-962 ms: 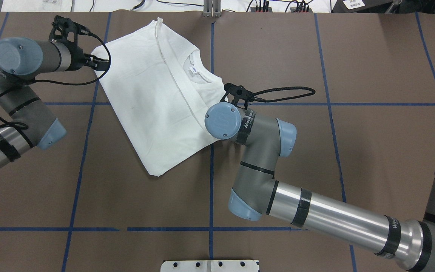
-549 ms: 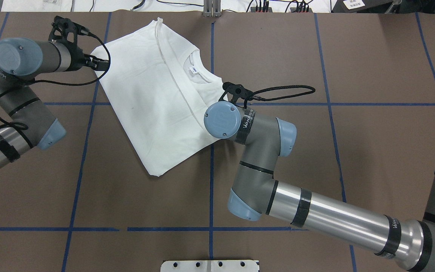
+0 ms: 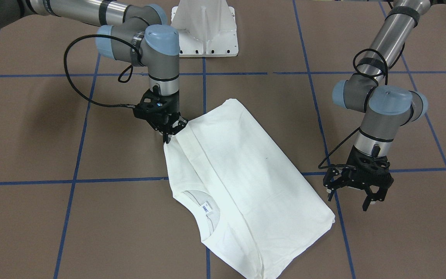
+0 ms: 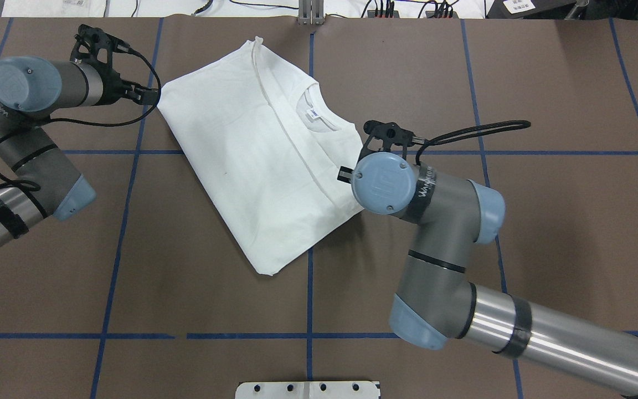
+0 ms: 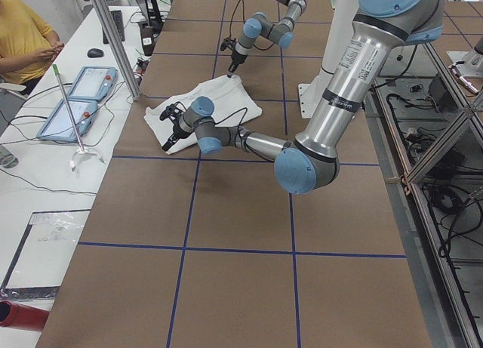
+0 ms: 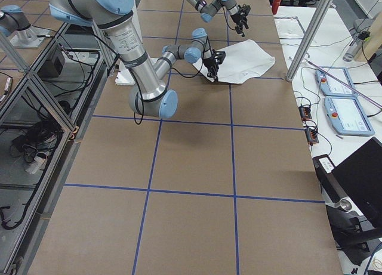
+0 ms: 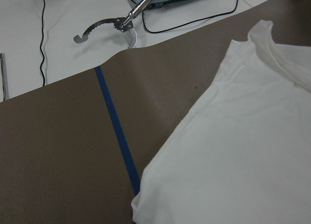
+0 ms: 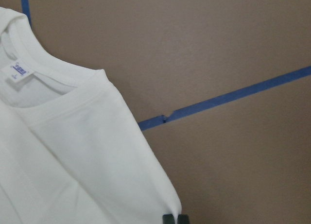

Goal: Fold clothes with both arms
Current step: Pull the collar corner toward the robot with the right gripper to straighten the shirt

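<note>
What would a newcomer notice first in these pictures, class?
A folded white shirt lies askew in the middle of the brown table. The right gripper pinches its edge, lifting it a little, while the left gripper hangs open just beside the opposite corner.

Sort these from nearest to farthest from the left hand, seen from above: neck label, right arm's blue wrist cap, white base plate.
From the left hand:
1. Neck label, on the shirt, mid-table.
2. Right arm's blue wrist cap, at the shirt's right edge.
3. White base plate, at the bottom edge.
</note>
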Tool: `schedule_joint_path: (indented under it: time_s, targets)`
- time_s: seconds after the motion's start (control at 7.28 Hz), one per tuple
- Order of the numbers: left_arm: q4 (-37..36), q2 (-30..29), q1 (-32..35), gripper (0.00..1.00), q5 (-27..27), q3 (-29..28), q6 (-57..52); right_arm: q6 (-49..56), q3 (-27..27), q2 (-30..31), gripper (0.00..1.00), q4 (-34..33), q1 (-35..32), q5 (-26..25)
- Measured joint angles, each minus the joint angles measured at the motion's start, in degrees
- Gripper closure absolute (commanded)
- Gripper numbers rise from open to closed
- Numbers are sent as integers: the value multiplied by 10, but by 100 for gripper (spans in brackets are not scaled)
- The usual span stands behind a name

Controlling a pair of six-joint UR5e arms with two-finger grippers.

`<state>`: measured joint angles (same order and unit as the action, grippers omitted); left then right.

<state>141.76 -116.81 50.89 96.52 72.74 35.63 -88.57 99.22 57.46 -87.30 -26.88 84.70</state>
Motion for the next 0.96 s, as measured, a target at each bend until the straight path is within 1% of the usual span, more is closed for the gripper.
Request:
schedule_joint_path:
  time_s: [0.14, 0.27, 0.55, 0.69, 0.82, 0.96]
  targets:
    - [0, 0, 0, 0, 0, 0, 0, 7, 50, 40, 100, -4, 7, -5]
    - [0, 0, 0, 0, 1, 0, 0, 4, 82, 59, 100, -17, 35, -29]
    - [0, 0, 0, 0, 1, 0, -1, -46, 107, 61, 100, -52, 120, -102]
    - [0, 0, 0, 0, 1, 0, -1, -72, 113, 57, 100, -69, 153, -127]
    - [0, 0, 0, 0, 1, 0, -1, -94, 116, 49, 100, -85, 176, -142]
    - [0, 0, 0, 0, 1, 0, -1, -109, 117, 40, 35, -98, 189, -148]
